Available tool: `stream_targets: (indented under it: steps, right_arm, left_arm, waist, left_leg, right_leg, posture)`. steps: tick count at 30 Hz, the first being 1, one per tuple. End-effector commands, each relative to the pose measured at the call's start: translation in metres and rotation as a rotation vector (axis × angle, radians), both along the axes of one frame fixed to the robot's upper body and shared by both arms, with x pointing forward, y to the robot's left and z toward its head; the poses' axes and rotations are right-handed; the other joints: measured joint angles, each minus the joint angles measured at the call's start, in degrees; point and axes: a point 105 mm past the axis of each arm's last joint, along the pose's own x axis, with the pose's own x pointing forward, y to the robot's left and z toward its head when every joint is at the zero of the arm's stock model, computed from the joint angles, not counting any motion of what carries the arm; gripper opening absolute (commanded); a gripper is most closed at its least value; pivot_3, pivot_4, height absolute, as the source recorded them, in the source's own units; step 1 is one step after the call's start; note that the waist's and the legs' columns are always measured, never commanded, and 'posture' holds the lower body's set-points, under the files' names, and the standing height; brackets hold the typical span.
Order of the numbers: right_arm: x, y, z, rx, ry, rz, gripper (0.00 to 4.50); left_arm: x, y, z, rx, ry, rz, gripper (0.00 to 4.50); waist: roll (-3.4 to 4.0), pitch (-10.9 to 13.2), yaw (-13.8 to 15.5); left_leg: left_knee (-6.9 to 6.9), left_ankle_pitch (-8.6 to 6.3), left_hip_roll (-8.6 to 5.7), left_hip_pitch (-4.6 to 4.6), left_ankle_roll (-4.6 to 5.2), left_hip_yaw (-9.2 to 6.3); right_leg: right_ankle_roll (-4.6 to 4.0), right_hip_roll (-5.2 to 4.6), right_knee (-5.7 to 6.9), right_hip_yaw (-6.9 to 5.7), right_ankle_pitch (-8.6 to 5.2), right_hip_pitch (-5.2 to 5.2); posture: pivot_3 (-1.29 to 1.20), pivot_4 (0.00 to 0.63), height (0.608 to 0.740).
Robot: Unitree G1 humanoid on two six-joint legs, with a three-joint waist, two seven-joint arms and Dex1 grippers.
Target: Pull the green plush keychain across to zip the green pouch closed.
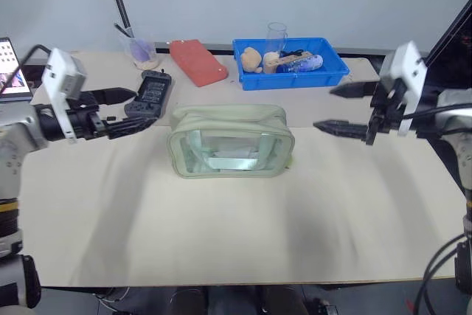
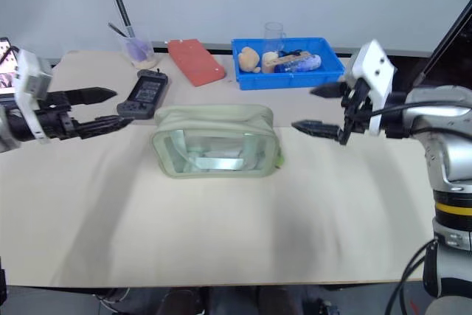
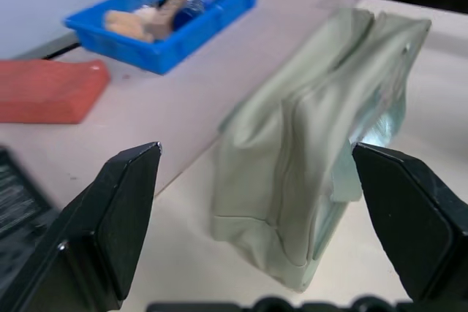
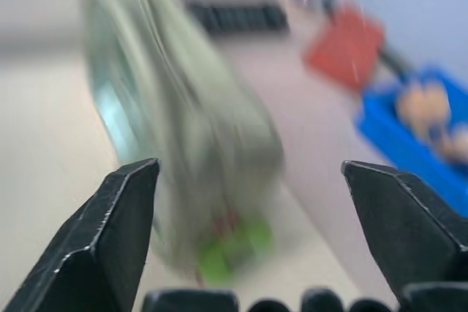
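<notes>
Both grippers spread wide and empty, one on each side of the green pouch [image 1: 230, 142] at table centre.

The left gripper [image 1: 122, 111] sits off the pouch's left end, the right gripper [image 1: 344, 108] off its right end — neither touches it, and bare table [image 1: 221, 234] lies open on both sides and along the near edge. Behind the pouch, the far edge is crowded: a blue bin [image 1: 289, 63] holding tan plush toys, a red block [image 1: 198, 62], a black handset [image 1: 148, 94] just beyond the left gripper, and a clear cup [image 1: 141, 51]. The left wrist view shows the top zipper seam running along the pouch; whether it is fully shut cannot be told. The right wrist view, though blurred, shows the green plush keychain [image 4: 232, 250] low at the pouch's right end, resting by the table — a green sliver in the head views.
</notes>
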Motion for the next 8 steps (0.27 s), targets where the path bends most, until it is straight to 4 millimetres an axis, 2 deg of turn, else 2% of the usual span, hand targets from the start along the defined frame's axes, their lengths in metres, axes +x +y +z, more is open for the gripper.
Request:
stream_targets:
  steps: [1, 8]
  right_arm:
    - [-0.0149, 0.0091, 0.0131, 0.058, -0.009, 0.026, 4.48]
    - [-0.0082, 0.0049, 0.0084, 0.041, -0.023, -0.028, 4.48]
  left_arm:
    - [-0.0099, 0.0085, 0.0198, -0.017, -0.047, 0.034, 4.50]
    - [-0.0088, 0.0034, 0.0134, 0.024, -0.047, 0.009, 4.50]
  waist:
    - [0.00, 0.0, 0.3]
    - [-0.01, 0.0, 1.0]
  left_leg:
    - [0.00, 0.00, -0.01, 0.00, -0.01, 0.01]
    - [0.02, -0.05, -0.10, -0.05, -0.11, 0.10]
  right_leg:
    - [-0.01, -0.02, -0.03, 0.00, 0.00, 0.00]
    - [-0.12, -0.17, -0.09, 0.00, 0.08, -0.01]
  posture:
    - [0.00, 0.150, 0.740]
    - [0.00, 0.150, 0.740]
